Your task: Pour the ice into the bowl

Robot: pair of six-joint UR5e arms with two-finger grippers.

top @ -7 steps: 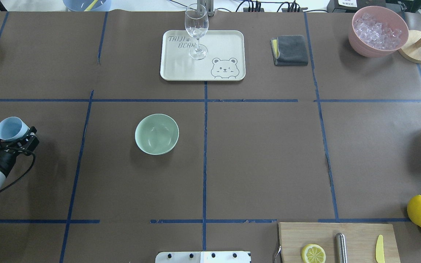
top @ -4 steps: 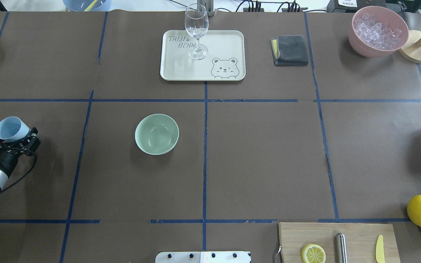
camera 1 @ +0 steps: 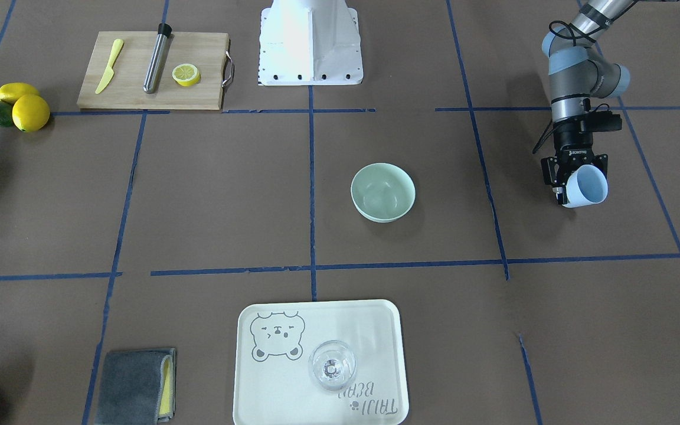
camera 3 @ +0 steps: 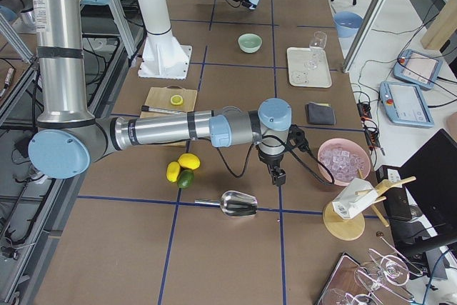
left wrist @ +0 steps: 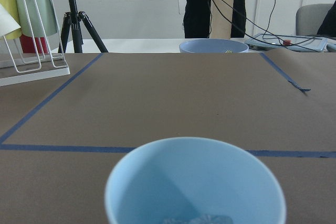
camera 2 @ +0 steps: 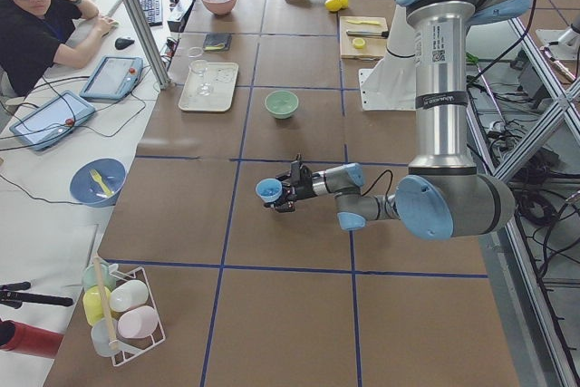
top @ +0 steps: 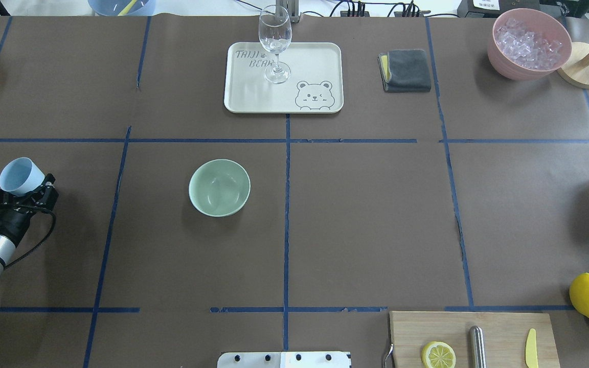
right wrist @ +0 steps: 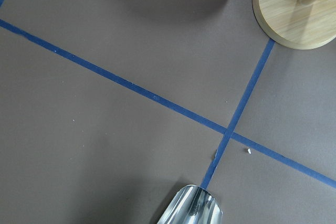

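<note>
out on the left part of the table (top: 69, 245), the left claw (top: 23, 188) is closed around a light blue cup (top: 18, 176) held mouth-up so the ice (left wrist: 195, 219) in its bottom cannot spill, well apart from the green bowl (top: 219, 187).

Bowl (top: 219, 187): smooth, glossy glaze. Table covering (top: 371, 225): matt brown paper. Cutting board (camera 1: 130, 77): bare wood. Scoop (camera 3: 239, 204): polished metal. Folded cloth (top: 408, 70): grey, napped

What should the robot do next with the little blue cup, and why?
Probably carry the light blue cup, held by the left gripper, sideways until it is over the pale mint-green bowl. The bowl looks empty, and the cup is well apart from it.
</note>
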